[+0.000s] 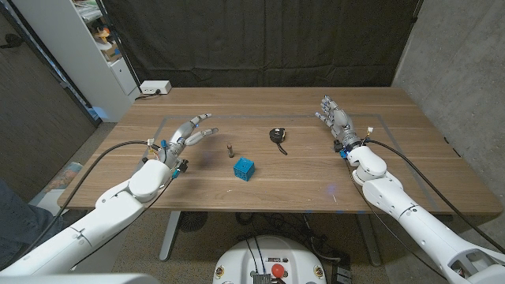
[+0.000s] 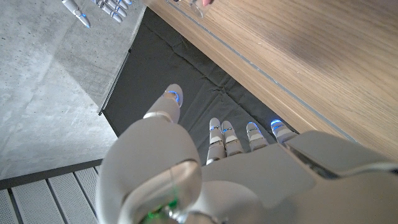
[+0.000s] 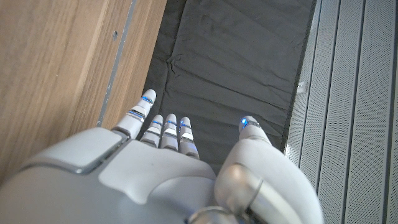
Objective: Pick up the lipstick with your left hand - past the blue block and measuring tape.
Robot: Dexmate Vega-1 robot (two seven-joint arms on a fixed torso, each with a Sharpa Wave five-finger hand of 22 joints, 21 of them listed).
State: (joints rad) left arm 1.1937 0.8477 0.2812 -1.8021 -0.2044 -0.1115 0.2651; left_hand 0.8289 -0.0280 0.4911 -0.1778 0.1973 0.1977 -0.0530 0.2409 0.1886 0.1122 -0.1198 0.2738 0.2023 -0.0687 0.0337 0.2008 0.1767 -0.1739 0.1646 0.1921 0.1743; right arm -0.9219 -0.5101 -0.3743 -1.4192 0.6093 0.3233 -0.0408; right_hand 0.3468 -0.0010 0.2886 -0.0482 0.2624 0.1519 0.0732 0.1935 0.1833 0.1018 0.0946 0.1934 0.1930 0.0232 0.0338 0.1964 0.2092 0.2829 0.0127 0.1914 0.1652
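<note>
We judge the task to be at its very start: nothing has been grasped yet. Taking the blue block (image 1: 244, 168) as our landmark, the lipstick (image 1: 230, 149) stands upright just beyond it and slightly toward the robot's left, untouched, on the wooden table (image 1: 410, 166). The measuring tape (image 1: 277, 135) lies farther back from the block, on its right side, with its strap trailing toward us. Our left hand (image 1: 187, 135) hovers to the left of the block, a clear gap away from the lipstick, fingers spread and extended with nothing between them; the left wrist view confirms the fingers (image 2: 222, 138) reach out empty. Our right hand (image 1: 334, 117) waits well to the right of the block, beyond the tape, fingers likewise loose and straight, holding nothing, which the right wrist view (image 3: 166, 134) bears out. What is left, as we see it, is the whole pick: bring the left hand sideways to the lipstick, close around the small tube without knocking it over or nudging the block, and lift it. The slim, upright tube looks easy to topple.
</note>
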